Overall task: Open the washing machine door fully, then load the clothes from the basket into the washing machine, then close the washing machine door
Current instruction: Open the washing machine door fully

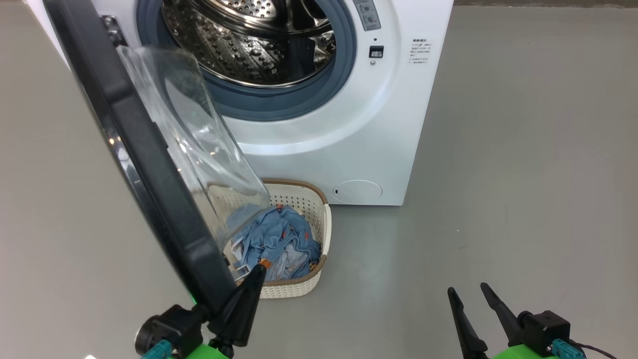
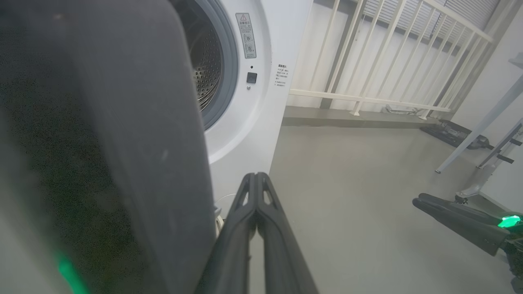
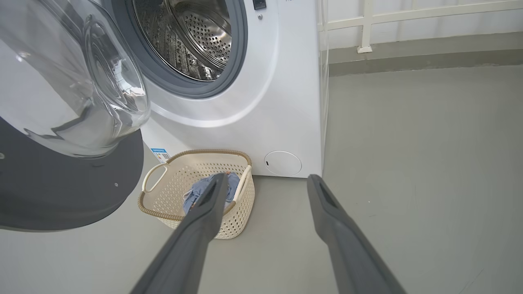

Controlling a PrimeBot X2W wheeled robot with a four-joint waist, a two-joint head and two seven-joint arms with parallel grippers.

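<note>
The washing machine [image 1: 349, 124] is white, with its steel drum [image 1: 249, 45] showing. The washing machine door [image 1: 149, 164] hangs swung out on the left, black rim toward me and glass bowl [image 1: 199, 139] facing the drum. Below it on the floor sits the basket [image 1: 321, 224], holding the light blue clothes [image 1: 279, 239]. My left gripper [image 1: 258, 271] is shut on nothing and lies right alongside the inner side of the door's lower rim [image 2: 135, 134]; its fingers [image 2: 256, 192] are pressed together. My right gripper [image 1: 471, 294] stands open at the lower right, its fingers [image 3: 204, 212] pointing past the basket [image 3: 171, 198].
Grey floor [image 1: 523, 174] spreads to the right of the machine. A white railing [image 2: 367, 61] runs behind it, and grey stand legs [image 2: 482, 122] stand at the far right. The round filter cap [image 1: 357, 191] is low on the machine's front.
</note>
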